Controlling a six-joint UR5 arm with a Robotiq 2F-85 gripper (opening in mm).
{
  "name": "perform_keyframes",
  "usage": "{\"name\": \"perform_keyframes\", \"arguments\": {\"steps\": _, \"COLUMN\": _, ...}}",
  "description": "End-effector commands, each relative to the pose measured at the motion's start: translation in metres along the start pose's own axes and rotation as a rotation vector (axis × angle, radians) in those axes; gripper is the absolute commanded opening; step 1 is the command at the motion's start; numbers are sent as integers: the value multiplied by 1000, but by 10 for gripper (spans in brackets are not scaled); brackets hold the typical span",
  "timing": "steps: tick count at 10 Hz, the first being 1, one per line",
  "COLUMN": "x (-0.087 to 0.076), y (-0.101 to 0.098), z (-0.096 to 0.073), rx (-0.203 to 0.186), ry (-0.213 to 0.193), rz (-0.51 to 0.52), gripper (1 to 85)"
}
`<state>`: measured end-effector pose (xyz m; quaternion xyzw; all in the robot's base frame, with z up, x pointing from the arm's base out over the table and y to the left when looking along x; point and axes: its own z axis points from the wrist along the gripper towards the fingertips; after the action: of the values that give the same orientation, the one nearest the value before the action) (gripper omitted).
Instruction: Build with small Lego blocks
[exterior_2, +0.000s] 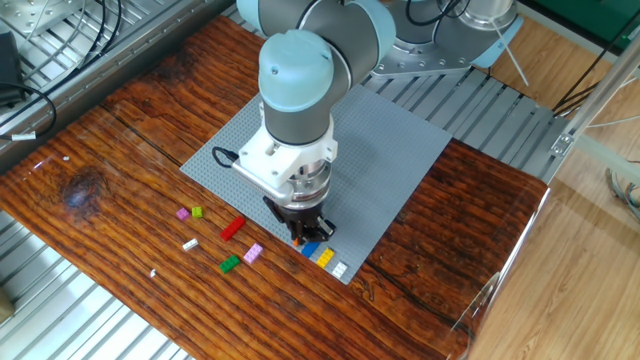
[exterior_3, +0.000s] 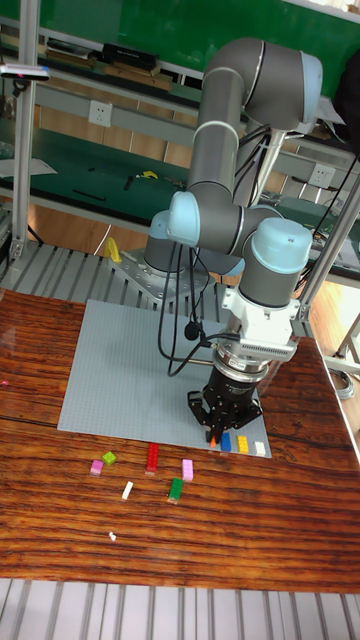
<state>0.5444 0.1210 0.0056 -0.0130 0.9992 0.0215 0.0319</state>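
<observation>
The table (exterior_2: 120, 150) is showing dark, glossy wood with strong grain. The baseplate (exterior_2: 400, 150) is looking matt grey plastic with fine studs. The small blocks (exterior_2: 232, 229) are appearing smooth, shiny plastic.
</observation>
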Motion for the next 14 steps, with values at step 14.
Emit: {"name": "perform_keyframes", "arguments": {"steps": 14, "x": -3, "y": -4, "z": -1, "rx": 9, "ry": -7, "rz": 13, "gripper": 70}}
